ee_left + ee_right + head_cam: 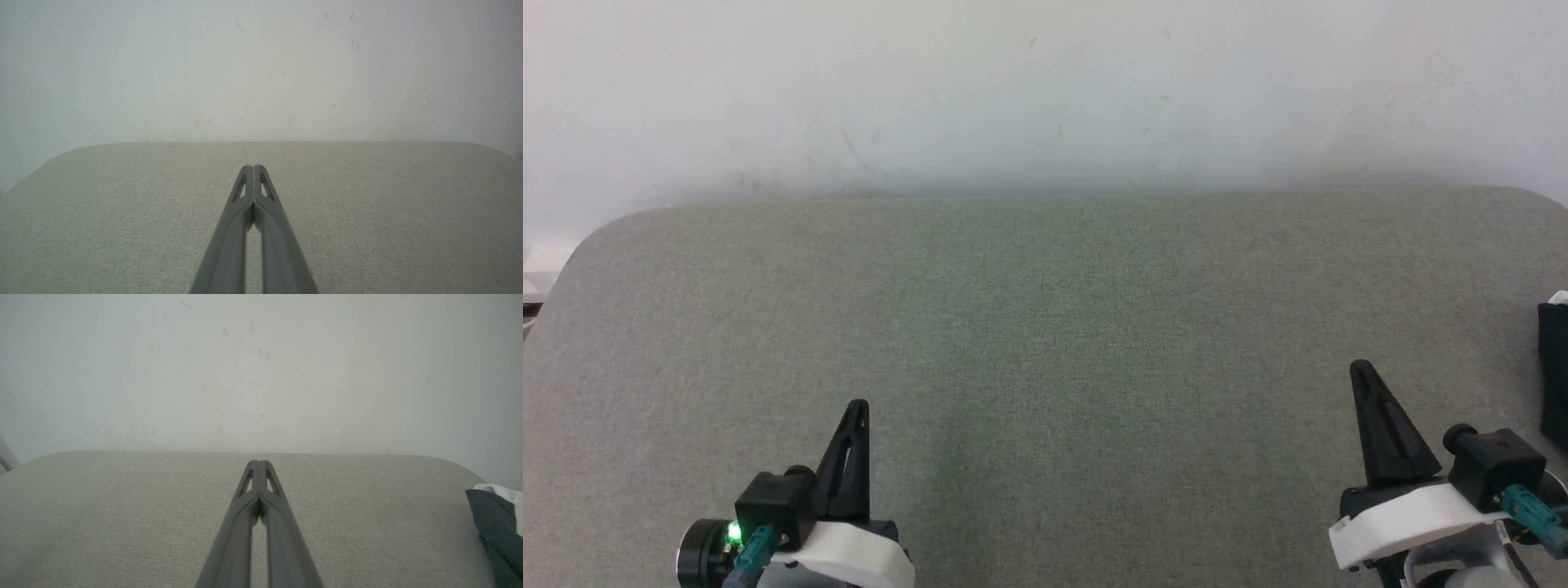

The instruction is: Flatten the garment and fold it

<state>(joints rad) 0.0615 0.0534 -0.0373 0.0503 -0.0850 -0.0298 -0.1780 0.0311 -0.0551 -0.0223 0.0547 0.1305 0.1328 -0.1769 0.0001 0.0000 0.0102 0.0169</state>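
A small part of the garment [1555, 367] shows at the right edge of the grey-green table [1045, 327]: black cloth with a bit of white above it. The right wrist view catches the same dark and white cloth, the garment [496, 526], at its right edge. My left gripper [858, 406] hovers at the lower left, shut, its fingers pressed together with nothing between them. My right gripper [1360, 365] stands at the lower right, also shut and empty, a short way left of the cloth. In the wrist views the left gripper [253, 166] and the right gripper [258, 462] have tips touching.
A pale wall [1045, 90] rises right behind the table's far edge. The table's far corners are rounded. Its fabric top stretches wide between and beyond both grippers.
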